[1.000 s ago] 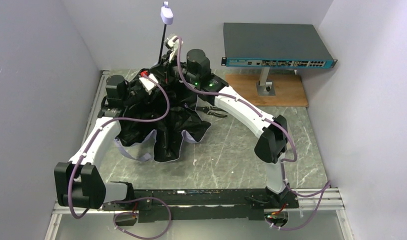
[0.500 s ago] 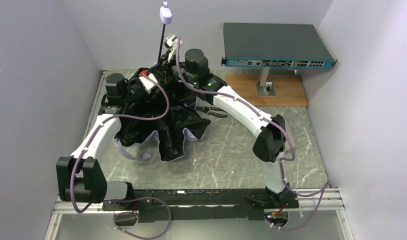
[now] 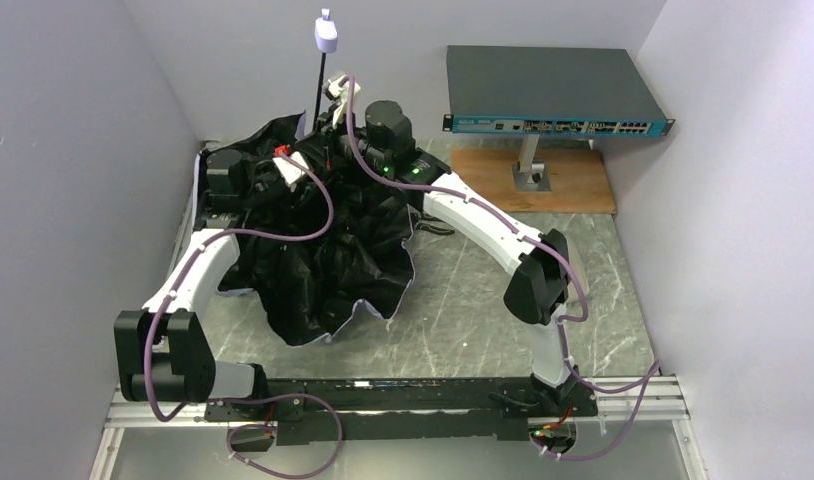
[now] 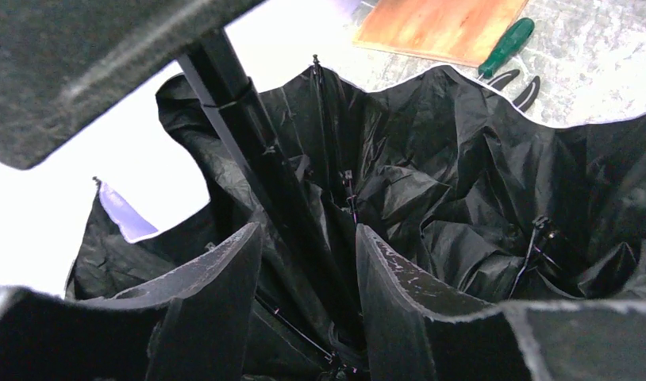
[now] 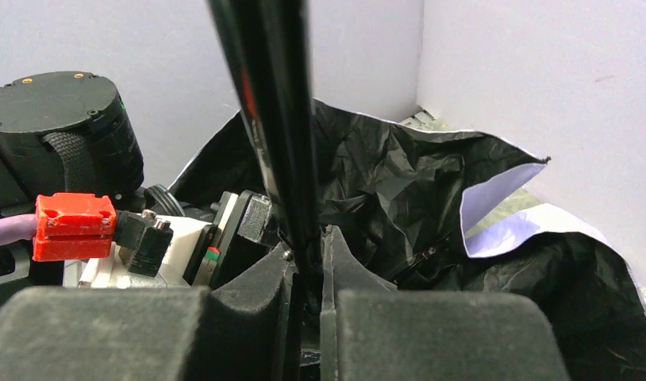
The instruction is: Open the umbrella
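Observation:
The umbrella [image 3: 323, 260] stands upside down on the table, its black lining facing up and only partly spread, with pale lilac edges showing. Its thin black shaft [image 3: 318, 85] rises to the small pale handle [image 3: 326, 35]. My right gripper [image 3: 335, 105] is shut on the shaft [image 5: 272, 119], which is pinched between its fingertips [image 5: 308, 242]. Lower down, my left gripper [image 3: 288, 160] stands open, its jaws apart on either side of the shaft [image 4: 240, 119]; the gap between its fingertips [image 4: 306, 230] is wider than the shaft. Folds of the lining [image 4: 463, 159] fill that view.
A network switch [image 3: 553, 90] sits on a stand over a wooden board [image 3: 553, 180] at the back right. A green screwdriver [image 4: 506, 46] and black pliers [image 4: 514, 83] lie beside the canopy's right edge. Walls close in on the left, back and right.
The canopy has spread a little more but is still crumpled. The handle has shifted a little left. My left gripper's jaws have widened.

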### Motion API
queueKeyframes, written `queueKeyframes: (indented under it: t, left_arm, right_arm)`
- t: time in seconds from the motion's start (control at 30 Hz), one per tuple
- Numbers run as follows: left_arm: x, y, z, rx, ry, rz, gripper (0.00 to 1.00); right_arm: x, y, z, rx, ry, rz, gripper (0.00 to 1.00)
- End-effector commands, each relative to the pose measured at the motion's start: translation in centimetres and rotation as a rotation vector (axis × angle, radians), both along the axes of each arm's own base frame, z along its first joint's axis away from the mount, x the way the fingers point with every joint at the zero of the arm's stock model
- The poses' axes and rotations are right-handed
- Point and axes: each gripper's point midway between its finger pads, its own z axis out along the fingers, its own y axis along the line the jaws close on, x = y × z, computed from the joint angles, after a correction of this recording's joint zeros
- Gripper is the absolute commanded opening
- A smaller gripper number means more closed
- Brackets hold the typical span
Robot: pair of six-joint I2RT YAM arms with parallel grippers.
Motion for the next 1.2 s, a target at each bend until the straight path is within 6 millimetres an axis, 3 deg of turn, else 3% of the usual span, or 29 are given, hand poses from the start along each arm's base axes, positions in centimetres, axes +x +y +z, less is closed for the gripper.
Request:
queueKeyframes:
  t: [0.0, 0.4, 0.53, 0.63, 0.87, 1.0, 1.17]
  left_arm:
    - [-1.1, 8.2, -13.4, 0.184, 0.376, 0.286, 0.5]
    - [-0.3, 9.8, -14.5, 0.187, 0.405, 0.357, 0.52]
    - [-0.2, 9.7, -13.7, 0.174, 0.378, 0.348, 0.44]
    - [-0.5, 8.4, -11.2, 0.129, 0.302, 0.291, 0.43]
    - [-2.1, 4.2, -3.2, -0.016, 0.153, 0.153, 0.62]
    - [-3.5, 2.4, 0.2, -0.065, 0.087, 0.088, 0.67]
    - [-4.8, 1.2, 2.7, -0.1, 0.058, 0.051, 0.66]
  right_arm:
    - [-8.6, -9.0, 25.8, 0.52, -0.443, 0.044, 0.0]
    - [-9.2, -9.9, 27.1, 0.537, -0.468, 0.037, 0.0]
    - [-9.2, -9.8, 26.6, 0.525, -0.468, 0.038, 0.0]
    - [-8.7, -9.3, 25.2, 0.5, -0.446, 0.042, 0.0]
    - [-7.8, -7.6, 21.3, 0.428, -0.407, 0.059, 0.0]
    - [-7.0, -6.8, 18.8, 0.375, -0.398, 0.062, 0.0]
    - [-6.5, -5.9, 16.2, 0.326, -0.376, 0.075, 0.0]
